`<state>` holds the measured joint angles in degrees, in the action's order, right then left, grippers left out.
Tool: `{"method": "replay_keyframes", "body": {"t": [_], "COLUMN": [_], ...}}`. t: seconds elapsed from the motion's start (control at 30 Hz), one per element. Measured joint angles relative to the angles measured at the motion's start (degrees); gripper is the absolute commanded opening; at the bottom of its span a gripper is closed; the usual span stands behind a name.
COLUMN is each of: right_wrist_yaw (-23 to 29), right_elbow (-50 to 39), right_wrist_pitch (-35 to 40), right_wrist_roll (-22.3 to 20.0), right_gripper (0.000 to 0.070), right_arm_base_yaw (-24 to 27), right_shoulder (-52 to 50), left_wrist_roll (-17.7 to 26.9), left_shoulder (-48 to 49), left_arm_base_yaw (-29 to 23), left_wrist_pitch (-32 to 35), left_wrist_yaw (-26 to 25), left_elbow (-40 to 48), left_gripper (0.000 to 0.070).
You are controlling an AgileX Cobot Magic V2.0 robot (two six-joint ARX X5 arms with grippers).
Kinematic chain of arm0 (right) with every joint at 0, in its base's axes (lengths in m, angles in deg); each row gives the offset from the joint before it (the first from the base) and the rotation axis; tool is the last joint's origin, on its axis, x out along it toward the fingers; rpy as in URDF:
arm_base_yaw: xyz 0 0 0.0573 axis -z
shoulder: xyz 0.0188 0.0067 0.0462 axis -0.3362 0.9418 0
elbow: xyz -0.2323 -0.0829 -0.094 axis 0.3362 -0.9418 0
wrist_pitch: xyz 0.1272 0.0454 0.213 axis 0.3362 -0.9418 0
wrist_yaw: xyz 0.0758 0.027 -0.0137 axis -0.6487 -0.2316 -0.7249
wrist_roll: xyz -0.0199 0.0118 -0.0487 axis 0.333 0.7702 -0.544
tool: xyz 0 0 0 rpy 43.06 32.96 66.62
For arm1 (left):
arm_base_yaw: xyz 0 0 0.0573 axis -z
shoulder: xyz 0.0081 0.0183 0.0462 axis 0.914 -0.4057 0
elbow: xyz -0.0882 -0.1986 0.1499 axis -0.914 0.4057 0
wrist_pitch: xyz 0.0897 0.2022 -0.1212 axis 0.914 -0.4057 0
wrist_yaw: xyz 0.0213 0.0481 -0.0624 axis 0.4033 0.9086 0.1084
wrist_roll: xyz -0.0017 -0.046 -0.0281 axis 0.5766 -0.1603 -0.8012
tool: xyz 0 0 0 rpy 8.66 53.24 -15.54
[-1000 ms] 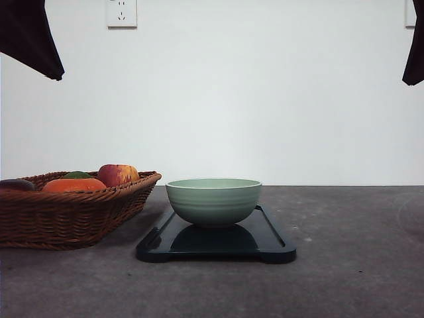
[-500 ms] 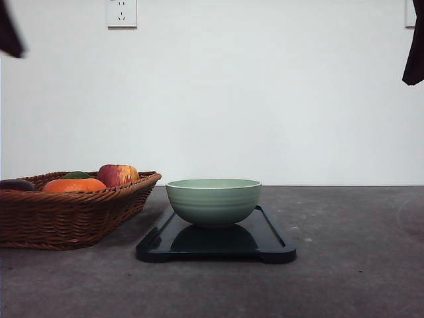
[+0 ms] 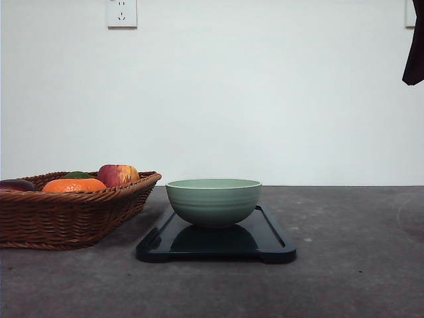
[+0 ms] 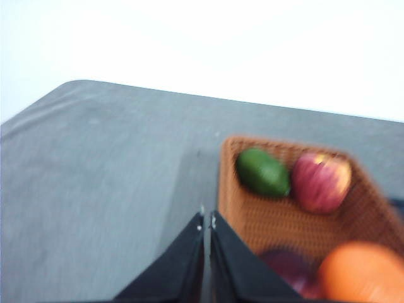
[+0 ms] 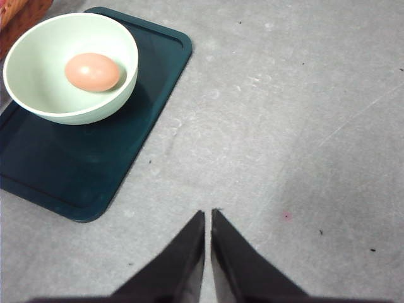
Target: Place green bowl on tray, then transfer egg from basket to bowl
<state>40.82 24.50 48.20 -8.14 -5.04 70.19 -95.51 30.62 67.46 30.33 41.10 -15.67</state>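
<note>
The green bowl (image 3: 213,201) stands upright on the dark tray (image 3: 215,246) at the table's middle. In the right wrist view the egg (image 5: 92,71) lies inside the bowl (image 5: 38,95), which sits on one end of the tray (image 5: 82,170). My right gripper (image 5: 207,214) is shut and empty over bare table, well away from the tray. The wicker basket (image 3: 66,215) sits to the left of the tray. My left gripper (image 4: 206,218) is shut and empty, high up beside the basket (image 4: 284,218) at its edge.
The basket holds a red-yellow apple (image 4: 320,182), a green fruit (image 4: 263,172), an orange fruit (image 4: 363,271) and a dark purple item (image 4: 287,268). A dark part of the right arm (image 3: 416,46) hangs at the upper right. A wall backs the table.
The dark part of the left arm at the upper left of the front view has moved sideways out of sight. Bowl, tray and basket have not moved.
</note>
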Motion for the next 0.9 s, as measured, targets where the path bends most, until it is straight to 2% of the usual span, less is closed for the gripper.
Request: {"method": "replay_keyframes", "body": {"t": [0.17, 0.9], "right_wrist_yaw": [0.00, 0.05], "right_elbow": [0.00, 0.00], "right_wrist_pitch": [0.01, 0.09], "right_wrist_roll": [0.00, -0.30], "right_gripper": [0.0007, 0.0007], "right_arm_base_yaw": [0.00, 0.00], "right_shoulder": [-0.02, 0.00], "left_wrist_roll": [-0.54, -1.30], "left_shoulder": [3.63, 3.72], "left_arm_base_yaw": [0.00, 0.00], "left_wrist_pitch": [0.39, 0.78], "left_wrist_yaw": [0.00, -0.02], "left_elbow": [5.72, 5.90], "left_gripper": [0.0000, 0.0000]}}
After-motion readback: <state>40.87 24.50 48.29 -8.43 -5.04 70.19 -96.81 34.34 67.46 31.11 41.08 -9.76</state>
